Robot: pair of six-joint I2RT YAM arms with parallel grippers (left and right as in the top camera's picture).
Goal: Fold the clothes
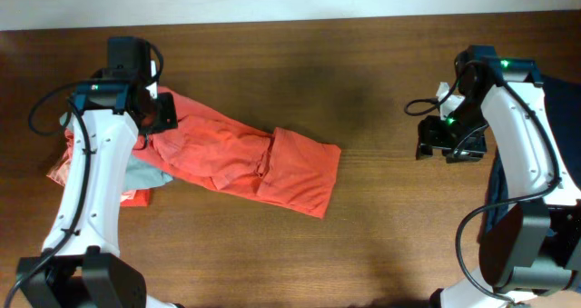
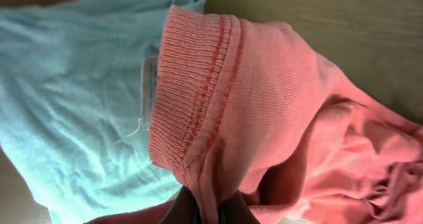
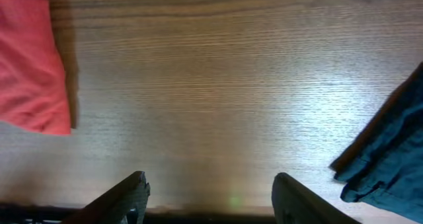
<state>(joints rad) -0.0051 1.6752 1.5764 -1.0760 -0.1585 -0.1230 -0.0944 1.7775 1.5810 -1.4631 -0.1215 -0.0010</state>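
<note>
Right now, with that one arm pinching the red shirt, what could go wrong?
The left gripper grips only the ribbed edge of the coral shirt, so the fabric might slip out. The pale blue shirt lies right against it and could get dragged along. The right gripper is open over bare table, apart from the shirt; a one-sided pull might bunch it rather than fold it.

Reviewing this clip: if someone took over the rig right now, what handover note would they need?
Left claw: shut on the ribbed edge of the red shirt.
Right claw: open, empty, above bare table.
Red shirt lies rumpled across the table's left-centre; grey-blue shirt against it by the left arm; navy shirt at the right edge.
Done: folded clothes stacked at the left, grey-blue shirt on top.
Left: spread and fold the red shirt, then the navy one.
</note>
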